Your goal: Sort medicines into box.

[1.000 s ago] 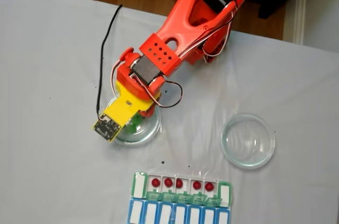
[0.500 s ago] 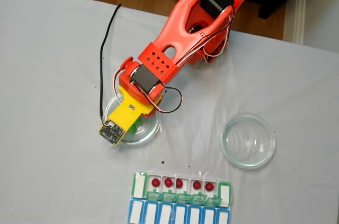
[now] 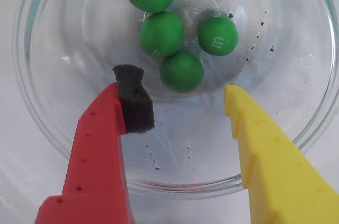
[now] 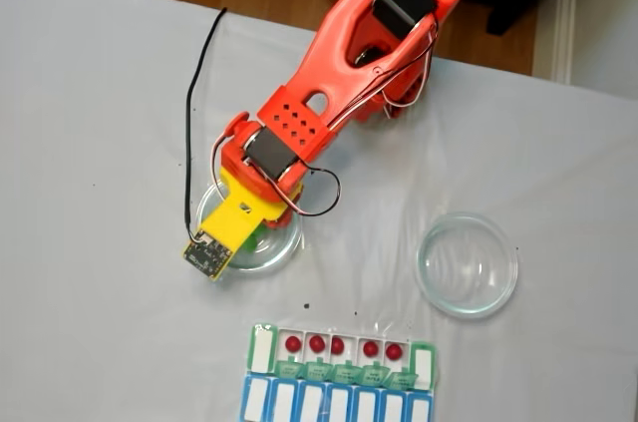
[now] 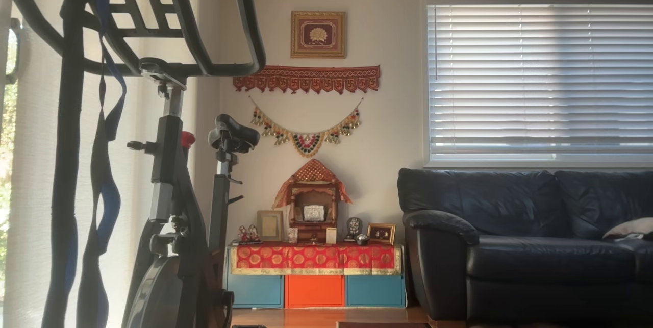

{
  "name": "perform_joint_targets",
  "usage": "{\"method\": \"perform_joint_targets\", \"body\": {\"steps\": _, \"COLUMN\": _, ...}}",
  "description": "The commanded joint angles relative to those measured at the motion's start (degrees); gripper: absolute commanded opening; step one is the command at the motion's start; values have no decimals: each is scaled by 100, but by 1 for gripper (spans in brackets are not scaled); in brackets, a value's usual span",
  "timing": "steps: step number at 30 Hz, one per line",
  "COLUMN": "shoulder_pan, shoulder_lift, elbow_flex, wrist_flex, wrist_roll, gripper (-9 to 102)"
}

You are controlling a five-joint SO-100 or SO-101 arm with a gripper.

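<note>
The wrist view looks close down into the round clear glass dish (image 3: 175, 144) between the fingers; the fixed view looks from above over the white-clothed table (image 4: 90, 93), sharing that dish (image 4: 284, 242); the other view faces a black leather sofa (image 5: 525, 246) across the room.

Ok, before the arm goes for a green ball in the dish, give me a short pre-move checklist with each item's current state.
1. Two-finger gripper open over the round clear glass dish: ok.
2. Five glossy green balls in the dish, nearest one lying ahead of the fingertips, not yet between them: ok.
3. Black foam pad seated on the red finger: ok.
4. Five dark red balls already in the white pill organiser with green lids: ok.
5. Free compartments for the green balls: cannot tell.
</note>
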Motion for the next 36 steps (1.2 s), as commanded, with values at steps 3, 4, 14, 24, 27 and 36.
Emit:
{"method": "perform_joint_targets", "body": {"steps": 3, "shoulder_pan": -62, "shoulder_lift": 62, "elbow_flex": 79, "wrist_flex": -202, "wrist_roll": 53, "gripper": 25}}
{"method": "perform_joint_targets", "body": {"steps": 4, "shoulder_pan": -62, "shoulder_lift": 62, "elbow_flex": 79, "wrist_flex": -211, "wrist_roll": 62, "gripper": 25}}
{"method": "perform_joint_targets", "body": {"steps": 14, "shoulder_pan": -70, "shoulder_lift": 53, "elbow_flex": 413, "wrist_flex": -773, "wrist_roll": 114, "gripper": 21}}
{"method": "perform_joint_targets", "body": {"steps": 24, "shoulder_pan": -114, "shoulder_lift": 0, "elbow_flex": 554, "wrist_flex": -993, "wrist_roll": 237, "gripper": 17}}
{"method": "perform_joint_targets", "body": {"steps": 27, "shoulder_pan": -114, "shoulder_lift": 0, "elbow_flex": 554, "wrist_flex": -993, "wrist_roll": 255, "gripper": 16}}
{"method": "perform_joint_targets", "body": {"steps": 36, "shoulder_pan": -132, "shoulder_lift": 88, "elbow_flex": 659, "wrist_flex": -984, "wrist_roll": 334, "gripper": 7}}
